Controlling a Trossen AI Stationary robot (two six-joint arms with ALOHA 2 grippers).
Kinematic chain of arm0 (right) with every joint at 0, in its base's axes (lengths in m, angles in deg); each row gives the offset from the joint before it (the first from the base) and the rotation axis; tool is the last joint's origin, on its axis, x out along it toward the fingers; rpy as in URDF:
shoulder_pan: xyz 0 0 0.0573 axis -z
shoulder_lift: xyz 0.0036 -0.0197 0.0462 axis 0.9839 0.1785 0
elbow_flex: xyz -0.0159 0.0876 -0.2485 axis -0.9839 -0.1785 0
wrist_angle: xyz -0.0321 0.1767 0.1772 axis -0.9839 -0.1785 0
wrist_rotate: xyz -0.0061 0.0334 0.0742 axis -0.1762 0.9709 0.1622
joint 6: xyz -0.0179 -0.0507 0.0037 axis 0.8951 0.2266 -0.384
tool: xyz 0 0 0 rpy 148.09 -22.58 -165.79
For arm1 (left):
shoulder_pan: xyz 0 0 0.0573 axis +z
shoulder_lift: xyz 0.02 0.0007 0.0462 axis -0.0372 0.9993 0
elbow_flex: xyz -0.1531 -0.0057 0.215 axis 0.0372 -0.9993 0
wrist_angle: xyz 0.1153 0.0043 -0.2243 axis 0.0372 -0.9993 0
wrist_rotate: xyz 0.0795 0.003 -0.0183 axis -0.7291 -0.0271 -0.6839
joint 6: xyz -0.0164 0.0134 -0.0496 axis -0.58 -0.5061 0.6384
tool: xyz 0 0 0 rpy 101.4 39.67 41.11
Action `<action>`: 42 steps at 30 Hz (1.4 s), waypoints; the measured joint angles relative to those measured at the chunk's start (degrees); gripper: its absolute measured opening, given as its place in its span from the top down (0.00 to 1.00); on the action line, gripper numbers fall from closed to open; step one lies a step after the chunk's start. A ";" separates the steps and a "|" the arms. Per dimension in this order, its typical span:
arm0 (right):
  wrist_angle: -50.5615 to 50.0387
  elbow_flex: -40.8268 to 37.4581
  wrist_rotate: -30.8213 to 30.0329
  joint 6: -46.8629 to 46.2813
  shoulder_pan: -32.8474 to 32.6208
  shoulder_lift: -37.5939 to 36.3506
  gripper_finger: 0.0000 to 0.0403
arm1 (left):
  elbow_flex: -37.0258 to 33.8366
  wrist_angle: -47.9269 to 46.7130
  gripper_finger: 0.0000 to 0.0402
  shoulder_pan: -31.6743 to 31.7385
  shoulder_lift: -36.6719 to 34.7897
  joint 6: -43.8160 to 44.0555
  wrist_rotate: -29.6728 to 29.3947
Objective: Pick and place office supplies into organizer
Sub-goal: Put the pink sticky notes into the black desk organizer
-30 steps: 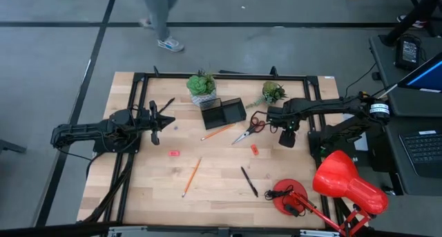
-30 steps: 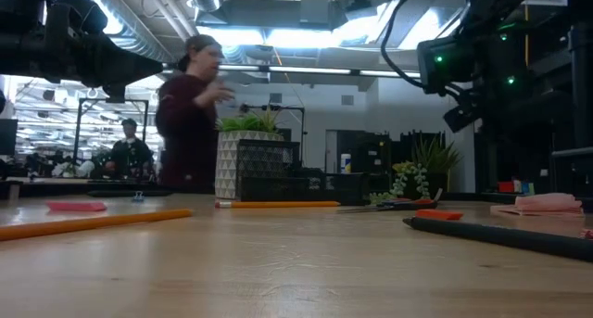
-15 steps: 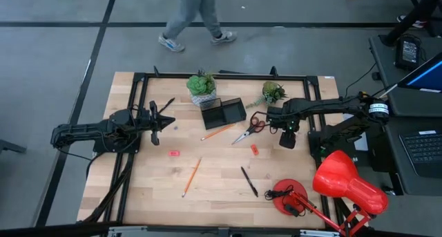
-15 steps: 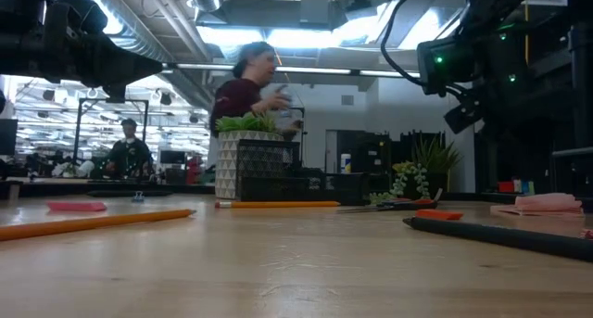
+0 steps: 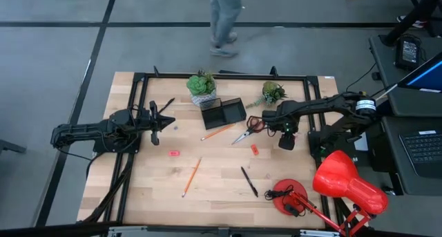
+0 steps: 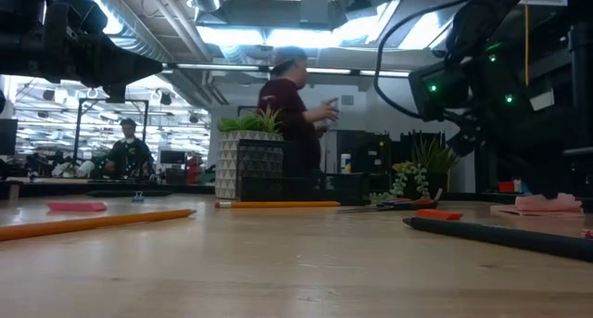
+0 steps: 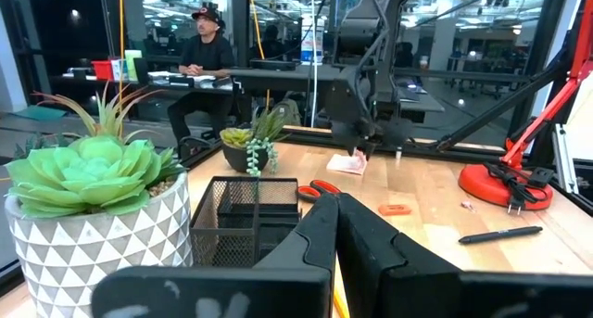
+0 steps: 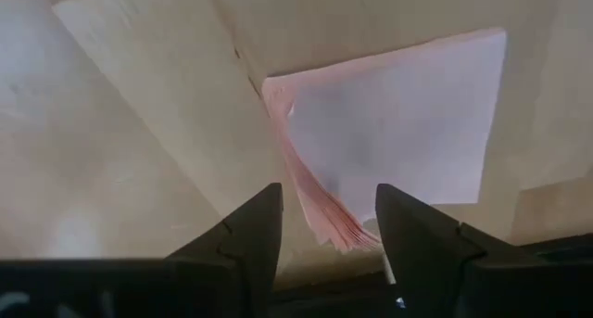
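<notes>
While my right hand (image 8: pixel 320 227) hangs over the right side of the desk (image 5: pixel 221 188), its two fingers (image 8: pixel 248 227) stand wide apart and hold nothing; seen through my wrist, the fanned corner of the pink sticky-note pad (image 8: pixel 398 142) lies between them on the wood, though I cannot tell whether either finger touches it. From above, that hand (image 5: pixel 286 130) sits just right of the red-handled scissors (image 5: pixel 250 127), which lie on the desk to the right of the black organizer (image 5: pixel 224 112). My left hand (image 5: pixel 156 119) waits at the desk's left side, its fingers (image 7: pixel 324 227) pressed together with nothing between them, pointing toward the organizer (image 7: pixel 243 221). One orange pencil (image 5: pixel 218 131) lies just below the organizer, its tip close to the tray; the other pencil (image 5: pixel 191 176) lies well lower on the desk, slanted. A small red eraser (image 5: pixel 174 153) rests left of the middle, a second eraser (image 5: pixel 254 149) below the scissors, and the black pen (image 5: pixel 248 181) slants farther down, near the base of the red lamp (image 5: pixel 345 182). Two potted plants (image 5: pixel 202 86) stand at the far edge, either side of the organizer. A person (image 5: pixel 224 19) walks on the floor beyond the desk.
</notes>
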 joint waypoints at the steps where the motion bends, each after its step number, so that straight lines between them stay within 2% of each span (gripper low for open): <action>1: -0.01 -0.02 -0.01 -0.06 -0.01 0.41 0.56 | 0.00 0.00 0.99 0.00 -0.02 -0.02 0.00; 16: -0.08 -0.02 -0.15 -0.16 0.01 4.45 0.58 | -0.01 -0.02 0.99 0.01 0.00 -0.02 0.00; 20: -0.08 -0.02 -0.15 -0.15 0.00 5.10 0.67 | -0.02 -0.02 0.99 0.02 0.00 -0.02 0.00; 29: -0.19 -0.02 -0.15 -0.27 0.01 5.08 0.98 | 0.00 -0.02 0.99 0.02 -0.02 0.29 0.00; 42: -0.18 -0.02 -0.10 -0.76 -0.10 5.08 1.00 | 0.00 -0.02 0.99 0.02 -0.02 1.29 0.00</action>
